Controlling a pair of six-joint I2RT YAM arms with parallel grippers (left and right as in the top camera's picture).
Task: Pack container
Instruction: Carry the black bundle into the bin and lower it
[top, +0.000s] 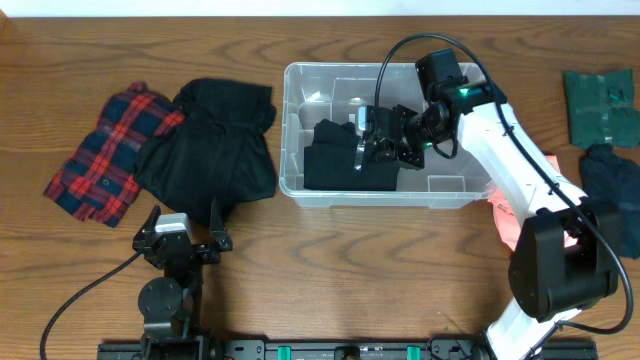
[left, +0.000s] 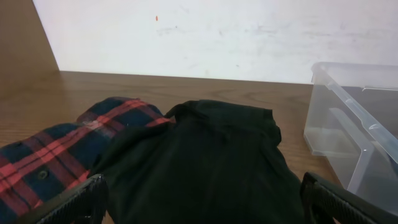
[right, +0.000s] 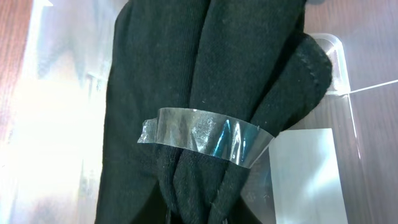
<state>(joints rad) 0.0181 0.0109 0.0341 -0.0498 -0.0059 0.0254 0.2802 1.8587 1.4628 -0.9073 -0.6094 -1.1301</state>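
At the far left of the wooden table (top: 400, 280) lies a red plaid shirt (top: 108, 152), with a black garment (top: 212, 145) touching its right edge. Just near of these, the left gripper (top: 183, 222) hovers well above the near edge, pointing away toward the garment, its fingers spread wide and holding nothing. The container (top: 288, 120) stands at the table's centre, toward the far side. The right arm (top: 520, 165) rises from its base at the near right, then bends left over the container's right rim. The right gripper (top: 363, 140) is inside, over a black fabric bundle (top: 335, 168) bound with clear tape (right: 205, 137). It grips the bundle. At the far right lie a green cloth (top: 600, 105) and a dark blue cloth (top: 612, 185).
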